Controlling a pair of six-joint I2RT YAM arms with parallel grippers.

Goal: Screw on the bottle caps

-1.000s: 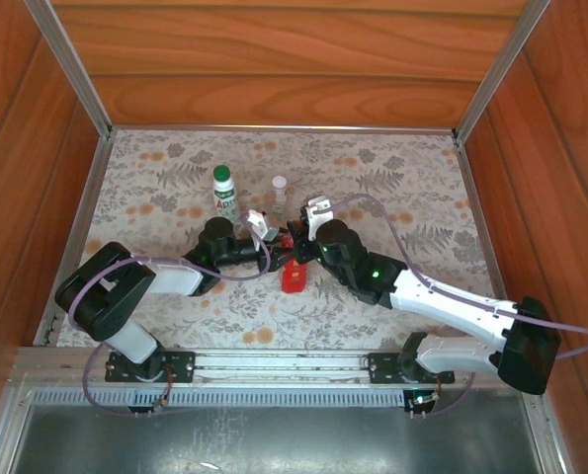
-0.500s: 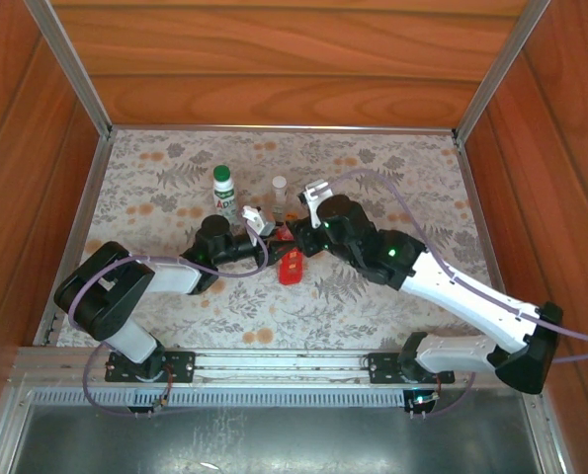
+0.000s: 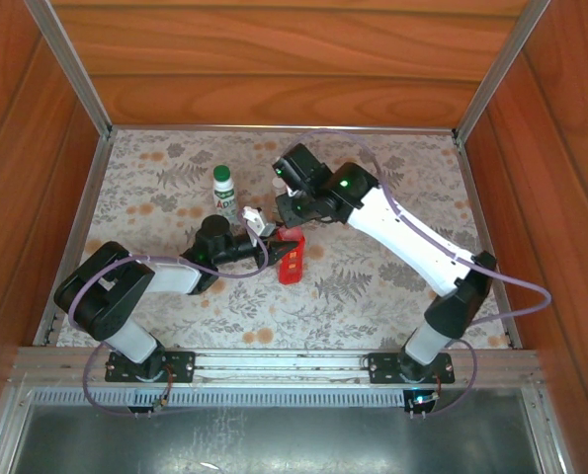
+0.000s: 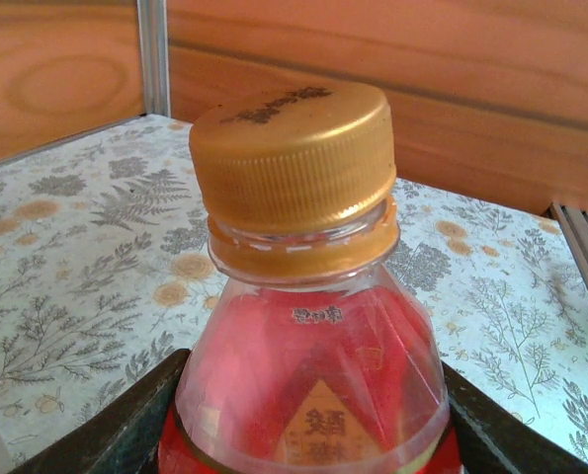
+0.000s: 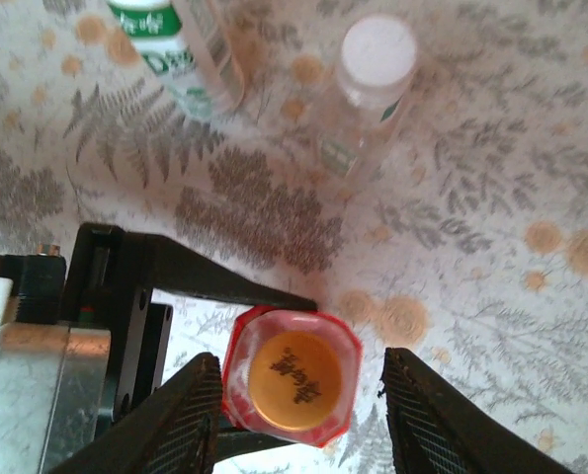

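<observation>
left pincer (image 4: pixel 308 425) clenched on the upright red bottle (image 4: pixel 308 355) mid-desk (image 3: pixel 353 296), orange cap (image 5: pixel 295 380) on its neck. right pincer (image 5: pixel 300 357) hangs above, released, fingers (image 5: pixel 200 415) flanking the cap, not touching.

A small red plastic bottle (image 3: pixel 292 262) stands upright near the middle of the flower-printed bench (image 3: pixel 427 168). It is pinched at its sides between my left fingers (image 4: pixel 126 430), which reach in from the left. A round orange plastic cap (image 4: pixel 292 158) sits on its neck. My right fingers (image 5: pixel 190 420) hang above, one on each side of that cap, apart from it.

Just behind the red bottle stands a tiny clear plastic bottle (image 5: pixel 358 128) with a round white plastic cap (image 5: pixel 379 49) on top. To the left of that one, standing apart from it, is a white plastic bottle with a green-printed label (image 3: pixel 224 202), with a round green plastic cap (image 3: pixel 221 174) on top.
</observation>
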